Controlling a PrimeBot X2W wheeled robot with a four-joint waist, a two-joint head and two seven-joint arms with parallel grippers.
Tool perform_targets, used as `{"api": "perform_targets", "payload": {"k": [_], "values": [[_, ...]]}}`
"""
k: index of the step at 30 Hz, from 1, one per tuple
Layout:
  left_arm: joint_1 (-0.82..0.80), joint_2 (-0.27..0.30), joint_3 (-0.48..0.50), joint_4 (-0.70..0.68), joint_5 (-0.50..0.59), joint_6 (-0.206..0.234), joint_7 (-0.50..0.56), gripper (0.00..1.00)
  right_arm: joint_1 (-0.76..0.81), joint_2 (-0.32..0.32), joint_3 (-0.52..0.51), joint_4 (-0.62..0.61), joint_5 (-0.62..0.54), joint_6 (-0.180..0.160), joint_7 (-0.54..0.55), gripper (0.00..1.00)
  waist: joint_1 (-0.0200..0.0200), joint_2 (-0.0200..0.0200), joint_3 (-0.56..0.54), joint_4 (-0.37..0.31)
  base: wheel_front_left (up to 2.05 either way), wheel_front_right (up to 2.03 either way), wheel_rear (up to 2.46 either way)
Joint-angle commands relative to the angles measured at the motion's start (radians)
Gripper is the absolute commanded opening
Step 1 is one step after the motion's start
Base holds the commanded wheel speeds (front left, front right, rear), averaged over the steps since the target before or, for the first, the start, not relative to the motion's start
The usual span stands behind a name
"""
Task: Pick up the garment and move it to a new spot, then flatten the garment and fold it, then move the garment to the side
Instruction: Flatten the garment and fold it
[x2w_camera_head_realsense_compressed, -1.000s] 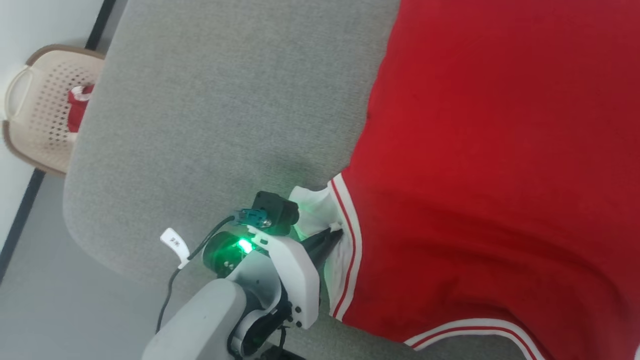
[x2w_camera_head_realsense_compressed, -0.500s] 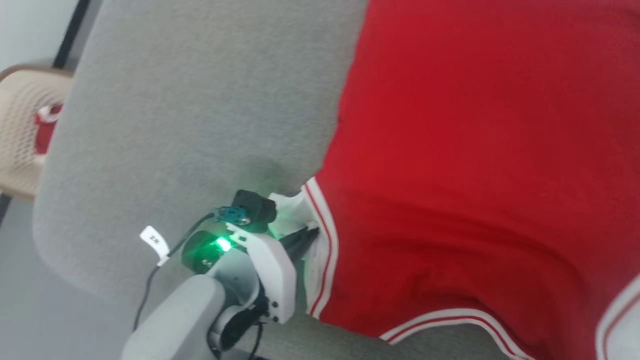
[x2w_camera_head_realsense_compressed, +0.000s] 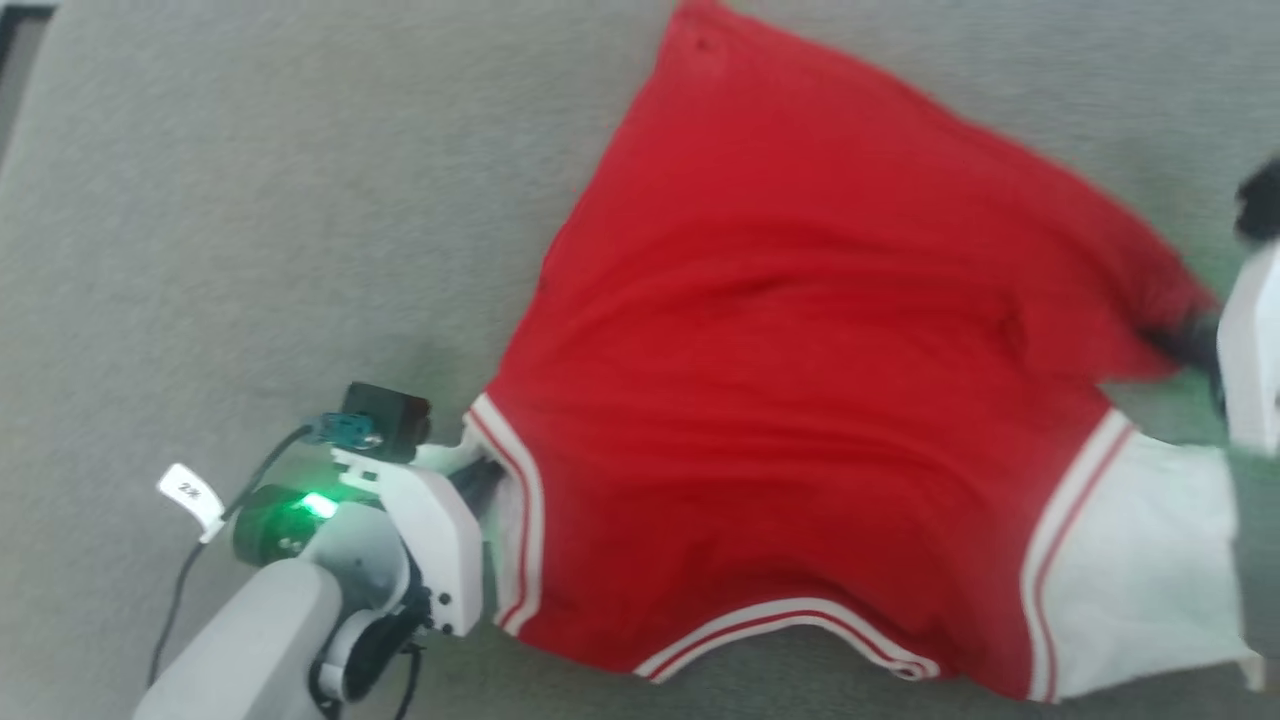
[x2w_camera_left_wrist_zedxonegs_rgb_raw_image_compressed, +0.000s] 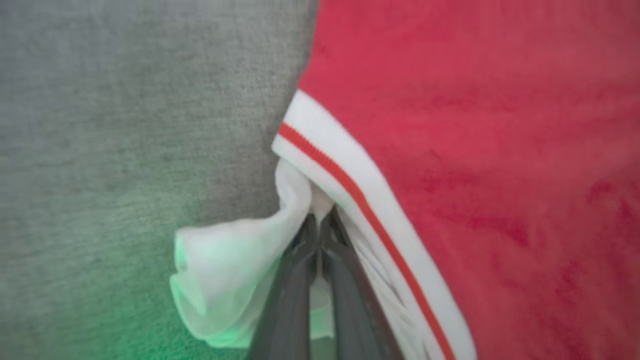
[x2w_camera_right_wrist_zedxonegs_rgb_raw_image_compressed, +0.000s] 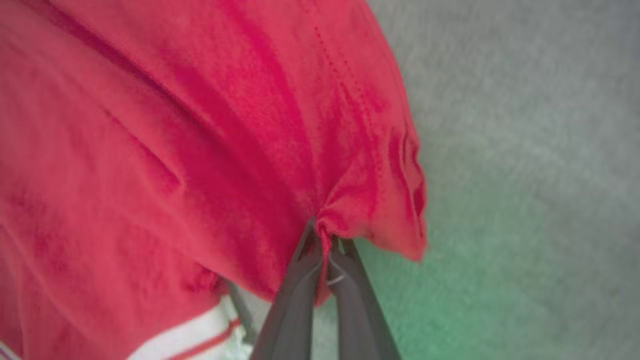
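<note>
**Head view: shirt pinched at two edges, both holds thin**

In the head view the shirt is seen spread on the grey desk, stretched between the two claws. The left claw is clenched on a small tuck of white cloth just beside the striped band. The right claw is clenched on a puckered fold of the shirt's red edge.

Both bites are judged shallow, as only a pinch of soft jersey is held at each tip. The cloth could be lost if it is lifted or pulled taut. This is likeliest at the left claw, where loose white cloth bulges free beside the fingers. If the claws are drawn unevenly, the red body could be skewed or dragged into wrinkles. The white sleeve lying near the right claw could also be tucked under.

How many layers are caught in either claw cannot be told. In the head view the right claw is cut off at the edge and smeared. The left claw's tips are largely hidden there by its own pale housing. The whole head view is blurred, and a green glow tints the desk near both claws.
</note>
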Motion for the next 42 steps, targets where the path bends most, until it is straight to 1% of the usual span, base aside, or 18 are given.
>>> {"api": "perform_targets", "payload": {"k": [1, 3, 4, 6, 8, 12, 15, 16, 17, 18, 20, 24, 29, 35, 38, 42], "values": [[-0.012, 0.001, 0.015, 0.042, 0.007, 0.044, 0.01, 0.0, 0.075, -0.014, 0.001, -0.024, 0.009, -0.001, -0.003, 0.0, 0.0001, -0.0001, -0.027, -0.045, 0.0, 0.0, 0.0], [-0.004, 0.008, 0.016, 0.028, 0.007, 0.047, 0.017, 0.0, 0.154, -0.032, -0.032, -0.071, 0.026, -0.001, -0.023, 0.0, 0.0001, -0.0001, -0.03, -0.06, 0.0, 0.0, 0.0], [-0.004, 0.008, 0.016, 0.028, 0.007, 0.047, 0.017, 0.0, 0.154, -0.032, -0.032, -0.071, 0.026, -0.001, -0.023, 0.0, 0.0001, -0.0001, -0.03, -0.06, 0.0, 0.0, 0.0], [0.0, 0.009, 0.016, 0.014, 0.003, 0.05, 0.021, 0.0, 0.235, -0.04, -0.071, -0.1, 0.032, -0.001, -0.047, 0.0, 0.0001, -0.0001, -0.032, -0.071, 0.0, 0.0, 0.0], [0.002, 0.012, 0.014, 0.003, -0.001, 0.05, 0.025, 0.0, 0.32, -0.029, -0.106, -0.107, 0.024, -0.001, -0.074, 0.0, 0.0001, -0.0001, -0.03, -0.08, 0.0, 0.0, 0.0], [0.0, 0.012, 0.01, -0.006, -0.005, 0.052, 0.031, 0.0, 0.461, 0.047, -0.151, -0.064, -0.011, -0.002, -0.122, 0.0, 0.0001, -0.0001, -0.023, -0.087, 0.0, 0.0, 0.0], [-0.004, 0.008, 0.007, -0.004, -0.007, 0.054, 0.037, 0.0, 0.513, 0.126, -0.17, 0.002, -0.034, -0.004, -0.143, 0.0, 0.0001, -0.0001, -0.02, -0.087, 0.0, 0.0, 0.0], [-0.005, 0.009, 0.004, -0.002, -0.003, 0.052, 0.039, 0.0, 0.52, 0.14, -0.168, 0.017, -0.058, -0.004, -0.149, 0.0, 0.0001, -0.0001, -0.02, -0.085, 0.0, 0.0, 0.0], [-0.007, 0.007, 0.002, 0.002, -0.005, 0.049, 0.038, 0.0, 0.525, 0.178, -0.176, 0.043, -0.069, -0.006, -0.162, 0.47, 0.0001, -0.0001, -0.024, -0.084, 0.0, 0.0, 0.0], [-0.005, 0.007, 0.002, 0.004, -0.007, 0.048, 0.036, 0.0, 0.521, 0.191, -0.185, 0.046, -0.076, -0.006, -0.169, 1.0, 0.0001, -0.0001, -0.027, -0.085, 0.0, 0.0, 0.0], [0.003, 0.009, 0.004, 0.008, -0.011, 0.049, 0.031, 0.0, 0.514, 0.202, -0.206, 0.042, -0.09, -0.006, -0.176, 1.0, 0.0001, -0.0001, -0.036, -0.087, 0.0, 0.0, 0.0], [0.028, 0.016, 0.014, 0.009, -0.023, 0.057, 0.027, 0.0, 0.504, 0.18, -0.273, -0.02, -0.11, -0.009, -0.176, 1.0, 0.0001, -0.0001, -0.056, -0.092, 0.0, 0.0, 0.0], [0.052, 0.019, 0.027, 0.0, -0.045, 0.068, 0.026, 0.0, 0.512, 0.16, -0.404, -0.187, -0.136, -0.002, -0.171, 1.0, 0.0001, -0.0001, -0.078, -0.092, 0.0, 0.0, 0.0], [0.065, 0.01, 0.018, -0.016, -0.053, 0.068, 0.026, 0.0, 0.524, 0.189, -0.534, -0.378, -0.208, -0.001, -0.119, 1.0, 0.0001, -0.0001, -0.089, -0.071, 0.0, 0.0, 0.0], [0.063, 0.002, 0.011, -0.018, -0.051, 0.063, 0.021, 0.0, 0.487, 0.206, -0.568, -0.44, -0.249, -0.001, -0.092, 1.0, 0.0001, -0.0001, -0.089, -0.05, 0.0, 0.0, 0.0], [0.04, -0.023, -0.006, -0.013, -0.046, 0.051, 0.015, 0.0, 0.402, 0.219, -0.554, -0.465, -0.297, -0.001, -0.073, 1.0, 0.0001, -0.0001, -0.079, -0.006, 0.0, 0.0, 0.0]]}}
